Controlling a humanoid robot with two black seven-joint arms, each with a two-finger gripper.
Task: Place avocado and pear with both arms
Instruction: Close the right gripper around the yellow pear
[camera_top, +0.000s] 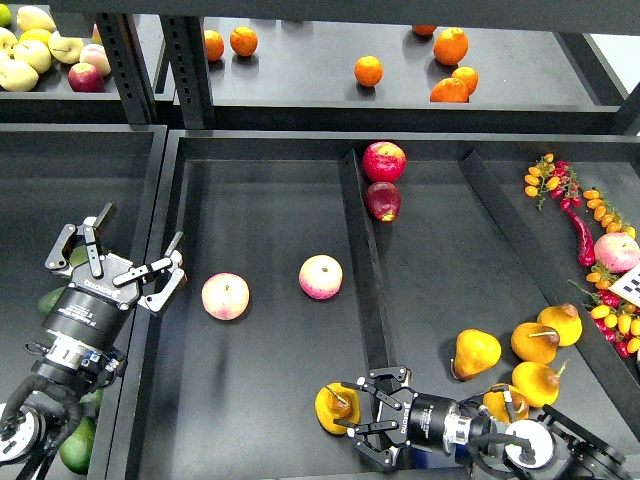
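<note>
Reaching for fruit with the right arm at the black tray.
The right gripper (352, 415) sits by the tray's front edge, fingers spread around a pear (335, 407), not yet squeezed; close gently, then lift straight up, clear of the middle divider (362, 250). The left gripper (125, 255) hangs wide open and empty over the left bin, avocados (50, 300) just beneath. Two apples (225, 296) leave open room.

I am looking down at what seems a shop-style produce display, perhaps a mock-up: black metal shelving (190, 70) is holding sorted fruit in tiers. Oranges (450, 45) are lying on the upper shelf, apples (320, 277) and pears (535, 343) in divided trays (360, 250), cherry tomatoes (545, 180) alongside.
</note>
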